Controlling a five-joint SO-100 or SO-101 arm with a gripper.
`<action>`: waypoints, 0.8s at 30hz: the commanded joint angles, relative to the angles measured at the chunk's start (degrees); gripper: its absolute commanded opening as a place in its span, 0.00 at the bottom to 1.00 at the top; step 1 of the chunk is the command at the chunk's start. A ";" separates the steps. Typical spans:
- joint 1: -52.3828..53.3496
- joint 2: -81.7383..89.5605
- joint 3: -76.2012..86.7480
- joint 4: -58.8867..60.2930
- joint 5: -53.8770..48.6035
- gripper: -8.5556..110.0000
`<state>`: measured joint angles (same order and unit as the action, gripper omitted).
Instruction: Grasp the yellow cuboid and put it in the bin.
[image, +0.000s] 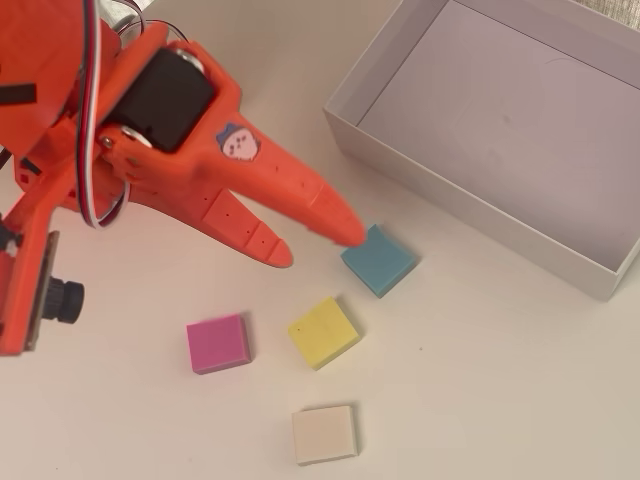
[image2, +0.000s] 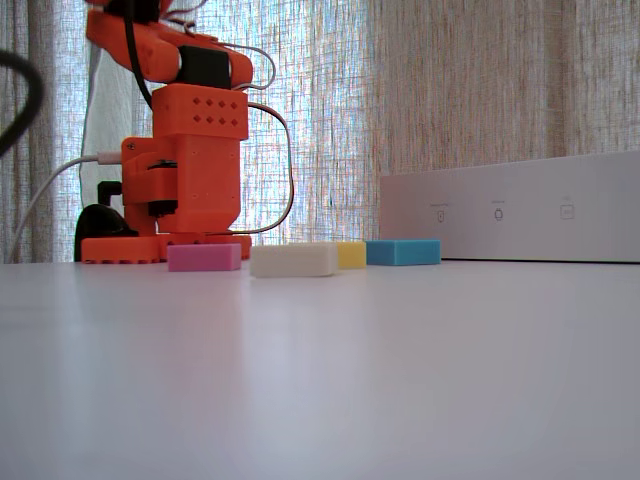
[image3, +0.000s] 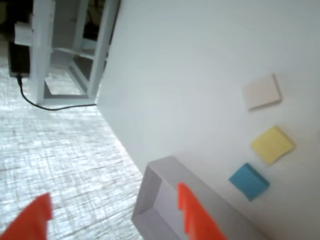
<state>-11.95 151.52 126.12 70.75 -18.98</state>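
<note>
The yellow cuboid (image: 324, 332) lies flat on the white table, among other coloured blocks. It also shows in the fixed view (image2: 351, 254) and the wrist view (image3: 272, 144). The bin (image: 450, 195), a large shallow white-walled box, stands at the upper right of the overhead view. Its side wall shows in the fixed view (image2: 510, 215) and a corner in the wrist view (image3: 150, 200). My orange gripper (image: 315, 245) is open and empty, held above the table, up and left of the yellow cuboid. One fingertip overlaps the teal block's edge in the overhead view. Its fingers (image3: 195, 215) frame the bin corner.
A teal block (image: 378, 260) lies between the yellow cuboid and the bin. A pink block (image: 218, 343) lies left of the yellow cuboid and a cream block (image: 324, 434) below it. The arm's base (image2: 165, 200) stands at the left of the fixed view.
</note>
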 joint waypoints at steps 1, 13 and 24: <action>-1.05 -10.72 -13.36 -0.09 -0.35 0.51; -8.70 -34.37 -46.85 18.02 18.02 0.50; -7.82 -39.99 -35.77 24.70 31.11 0.50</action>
<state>-21.09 111.36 87.98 97.12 11.43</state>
